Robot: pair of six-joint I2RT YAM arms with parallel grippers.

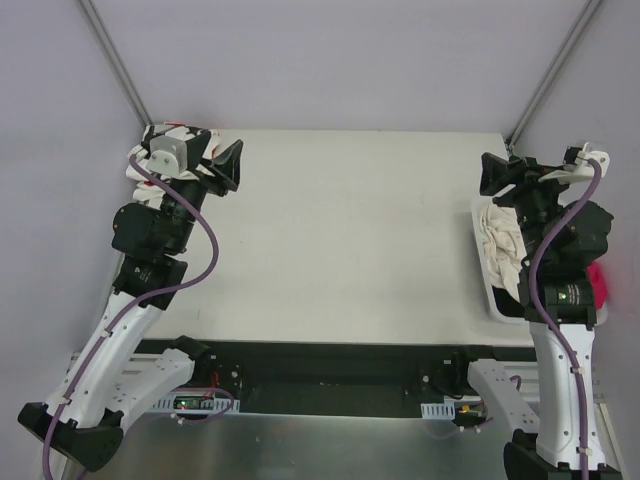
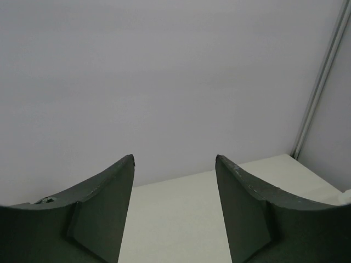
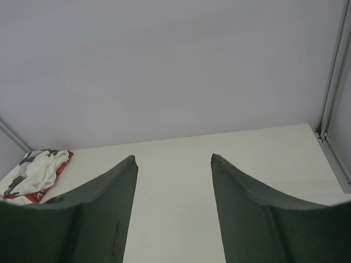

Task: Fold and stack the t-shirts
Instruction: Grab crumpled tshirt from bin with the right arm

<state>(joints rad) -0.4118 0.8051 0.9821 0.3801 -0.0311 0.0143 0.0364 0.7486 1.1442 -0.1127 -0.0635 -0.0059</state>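
Container: white plastic basket [image 1: 483, 275] at frame right held a crumpled cream-white cloth t-shirt [image 1: 500, 245] | white star-print t-shirt with red marks [image 3: 34, 174] lay upper left on the pale table [image 1: 350, 240] | left jaws apart, empty | right jaws apart, empty

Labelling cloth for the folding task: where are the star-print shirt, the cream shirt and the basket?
star-print shirt [image 3: 34, 174]: right wrist view, crumpled middle.
cream shirt [image 1: 498, 240]: top view, bunched folds.
basket [image 1: 481, 270]: top view, left rim.
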